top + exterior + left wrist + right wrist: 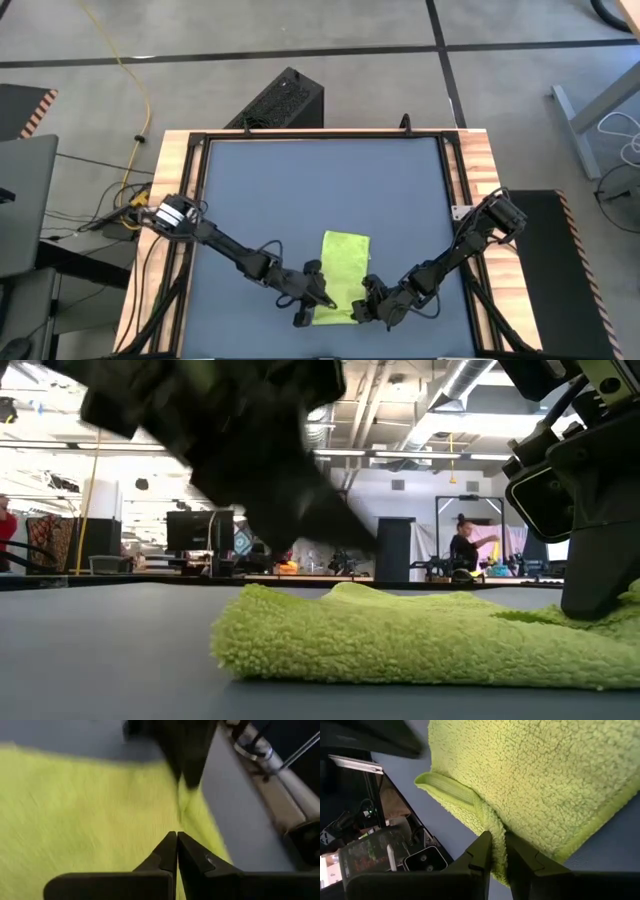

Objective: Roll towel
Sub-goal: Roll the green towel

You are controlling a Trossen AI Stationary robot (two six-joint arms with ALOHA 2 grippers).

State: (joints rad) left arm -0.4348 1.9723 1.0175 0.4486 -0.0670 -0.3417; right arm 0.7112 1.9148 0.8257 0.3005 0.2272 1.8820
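Both arms reach low over the desk point(260, 190): left gripper point(322, 300) fingers closed at the towel point(343, 262) near edge; right gripper point(498, 851) pinches its corner fold.

The towel point(535, 780) is seen to be soft lime-green terry cloth, nubbly and matt, with a smoother stitched hem along its edge. The worktop point(300, 190) is covered in a smooth, matt blue-grey sheet, framed by pale unpainted wood. The right gripper point(499, 851) is made of dark, matt plastic.
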